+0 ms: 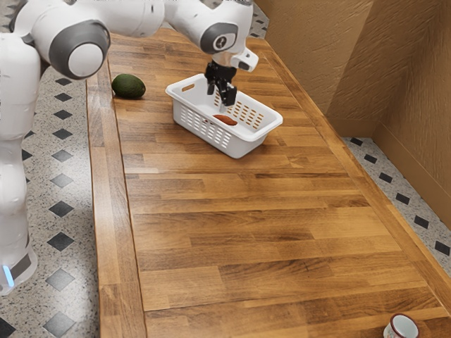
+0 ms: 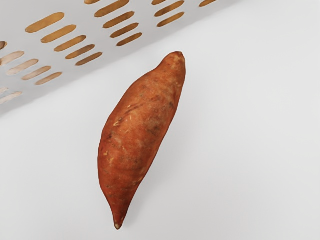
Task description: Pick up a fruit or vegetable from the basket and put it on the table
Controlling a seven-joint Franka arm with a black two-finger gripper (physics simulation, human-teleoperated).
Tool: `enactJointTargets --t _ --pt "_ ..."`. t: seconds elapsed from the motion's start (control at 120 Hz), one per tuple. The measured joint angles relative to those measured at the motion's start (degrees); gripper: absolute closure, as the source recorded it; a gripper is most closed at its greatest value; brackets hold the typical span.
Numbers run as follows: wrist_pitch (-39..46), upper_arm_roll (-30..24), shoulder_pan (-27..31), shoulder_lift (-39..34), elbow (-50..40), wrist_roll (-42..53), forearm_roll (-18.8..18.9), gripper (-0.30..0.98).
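Bright, soft light fills the exterior view, laying a pale sheen on the wooden table (image 1: 211, 190) toward the exterior view's left. In the wrist view the white floor of the basket (image 2: 240, 150) glows almost evenly, its wall greyer, with a faint, soft-edged shadow beside the sweet potato (image 2: 137, 130)

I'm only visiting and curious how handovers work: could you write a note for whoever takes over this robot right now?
Gripper: open, empty, over the basket.
Sweet potato: on the basket's floor.
Avocado: on the table; whether it came from the basket, I can't tell.
Done: gripper positioned above the basket.
Left: grip the sweet potato, lift it out, set it on the table.
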Motion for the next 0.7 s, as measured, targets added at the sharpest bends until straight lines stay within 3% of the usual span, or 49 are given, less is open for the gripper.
enactJointTargets --t 0.2,0.7 --pt "1.3 0.2 2.4 2.2 0.0 3.5 -1.8 0.00" --pt "6.6 0.1 3.2 6.6 1.9 8.9 -2.0 0.00"
